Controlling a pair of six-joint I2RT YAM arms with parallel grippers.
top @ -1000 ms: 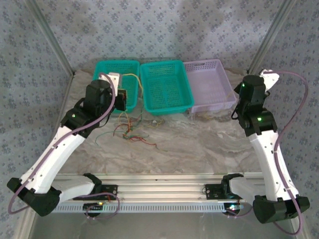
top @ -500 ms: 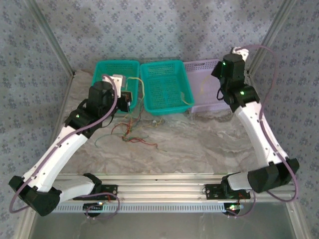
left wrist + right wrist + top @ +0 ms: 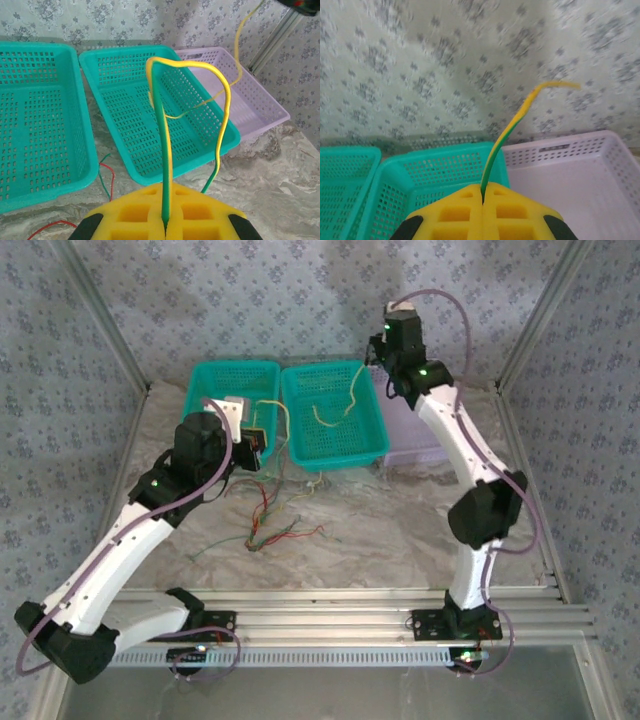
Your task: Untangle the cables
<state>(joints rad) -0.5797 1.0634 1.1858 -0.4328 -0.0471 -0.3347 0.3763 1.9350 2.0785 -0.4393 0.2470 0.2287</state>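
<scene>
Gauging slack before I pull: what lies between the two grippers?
A thin yellow-green wire, draped over the middle teal perforated plastic basket; the top view shows it.

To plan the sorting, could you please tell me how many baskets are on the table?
3: a teal basket at far left, a second teal basket in the middle, and a lavender basket on the right, partly hidden by the right arm.

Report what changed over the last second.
The right gripper, shut on the yellow-green cable, swung from the table's right side to high over the back-left of the lavender basket, drawing the cable along. The left gripper kept its own grip, hardly moving.
</scene>
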